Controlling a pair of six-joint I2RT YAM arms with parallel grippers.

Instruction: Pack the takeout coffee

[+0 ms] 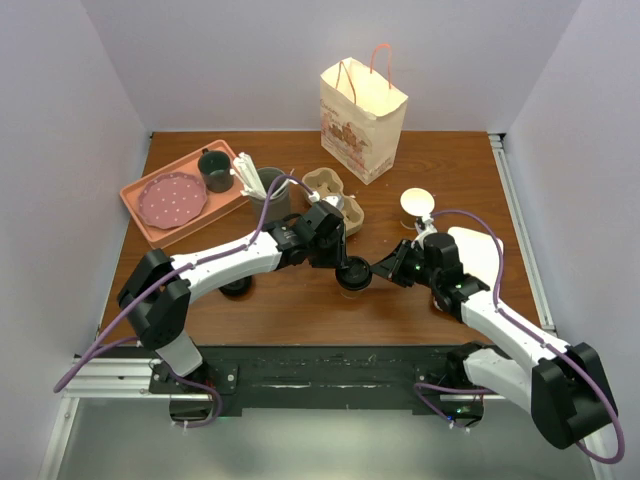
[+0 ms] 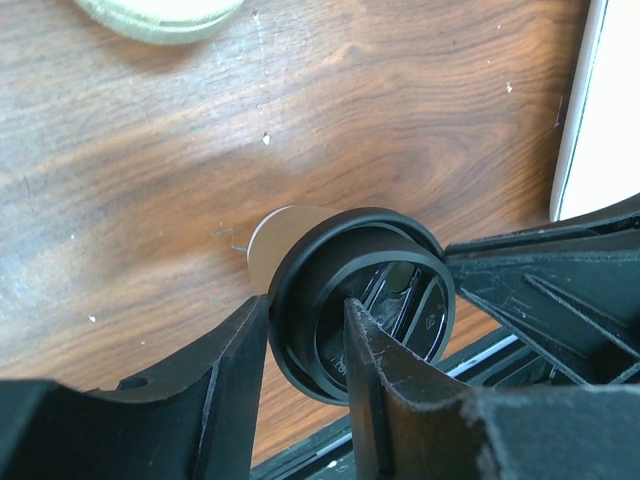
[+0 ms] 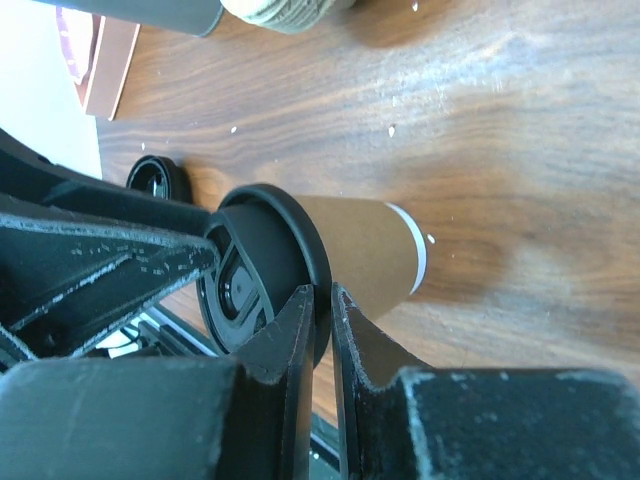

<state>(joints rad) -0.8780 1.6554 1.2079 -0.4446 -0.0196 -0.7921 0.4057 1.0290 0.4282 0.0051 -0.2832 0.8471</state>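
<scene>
The takeout coffee is a tan-brown paper cup with a black lid, standing on the wooden table between the two arms. My left gripper comes at it from the left. In the left wrist view the left gripper is shut across the lid's rim, one finger outside it and one over the lid's top. My right gripper meets the cup from the right. In the right wrist view the right gripper stands almost together, pinching the lid's rim.
A cardboard cup carrier and a paper bag stand behind the cup. A pale-topped cup is at the right. A pink tray with a plate and a dark mug, and a tumbler with utensils, are at the left. A loose black lid lies nearby.
</scene>
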